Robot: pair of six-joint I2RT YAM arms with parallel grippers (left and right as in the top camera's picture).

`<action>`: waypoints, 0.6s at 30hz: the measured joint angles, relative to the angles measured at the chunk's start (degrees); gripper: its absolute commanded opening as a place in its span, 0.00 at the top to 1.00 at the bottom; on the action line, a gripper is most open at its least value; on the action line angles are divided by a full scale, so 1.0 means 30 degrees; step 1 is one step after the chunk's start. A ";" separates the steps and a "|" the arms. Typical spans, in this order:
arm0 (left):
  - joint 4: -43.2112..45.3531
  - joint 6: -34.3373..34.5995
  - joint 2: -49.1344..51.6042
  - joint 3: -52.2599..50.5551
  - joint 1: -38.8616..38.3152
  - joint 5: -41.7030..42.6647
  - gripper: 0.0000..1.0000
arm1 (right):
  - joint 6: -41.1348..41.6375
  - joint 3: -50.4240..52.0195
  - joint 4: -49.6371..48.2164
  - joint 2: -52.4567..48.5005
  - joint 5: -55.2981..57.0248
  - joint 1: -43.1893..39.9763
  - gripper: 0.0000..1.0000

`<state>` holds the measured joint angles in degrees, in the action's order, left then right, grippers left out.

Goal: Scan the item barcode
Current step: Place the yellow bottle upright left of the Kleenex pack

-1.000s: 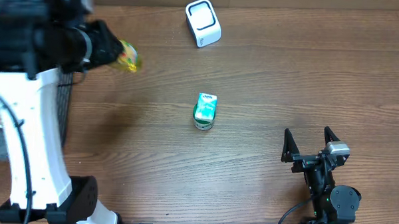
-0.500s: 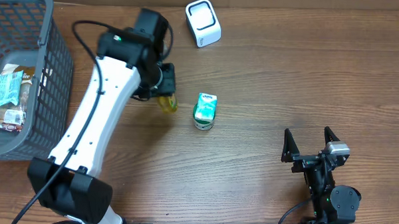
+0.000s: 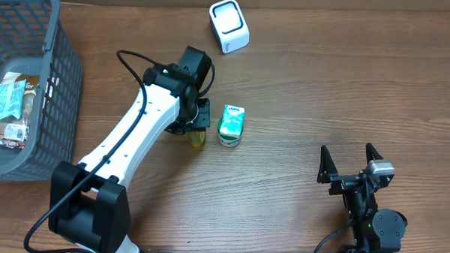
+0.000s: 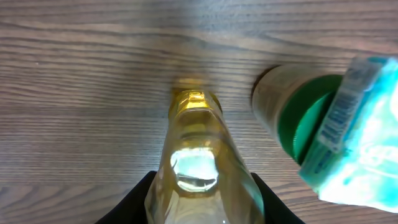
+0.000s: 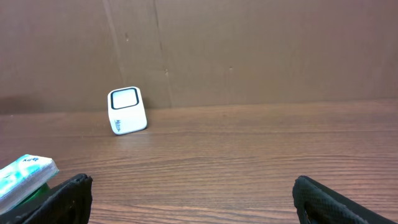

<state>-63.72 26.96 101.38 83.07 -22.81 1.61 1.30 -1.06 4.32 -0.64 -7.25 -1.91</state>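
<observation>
My left gripper [image 3: 198, 124] is shut on a clear yellow bottle [image 3: 197, 138], which fills the left wrist view [image 4: 198, 163] between the black fingers [image 4: 142, 198]. The bottle points down at the wood, just left of a teal-and-white carton [image 3: 230, 124] lying mid-table. In the left wrist view the carton [image 4: 364, 140] rests on top of a green-lidded tub [image 4: 292, 115]. The white scanner [image 3: 228, 26] stands at the table's far edge, also in the right wrist view [image 5: 127, 110]. My right gripper [image 3: 351, 165] rests open at the near right, with nothing between its fingers [image 5: 69, 194].
A dark mesh basket [image 3: 64, 83] with several wrapped packets stands at the far left. A brown wall [image 5: 249, 50] rises behind the scanner. Bare wood lies between the carton and the right gripper.
The left arm has swung from over the basket to the right and down, carrying the yellow bottle to a spot beside the teal carton. The right arm has stayed still.
</observation>
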 measured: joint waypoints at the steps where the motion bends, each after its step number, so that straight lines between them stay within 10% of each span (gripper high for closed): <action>1: 0.0124 0.0015 0.0000 -0.0153 -0.0036 0.0000 0.78 | 0.0000 0.0000 0.0007 0.0000 0.0000 0.0007 0.00; 12: 0.0554 0.0066 -0.0007 -0.0780 -0.0160 -0.0058 0.33 | -0.0007 0.0000 0.0000 0.0000 0.0000 0.0000 0.00; 18: 0.0685 0.0022 -0.0007 -0.0780 -0.0160 -0.0066 0.29 | -0.0007 0.0000 0.0000 0.0000 0.0007 0.0007 0.00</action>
<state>-61.67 27.03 101.36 80.73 -23.29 1.41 1.28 -1.06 4.32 -0.64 -7.22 -1.89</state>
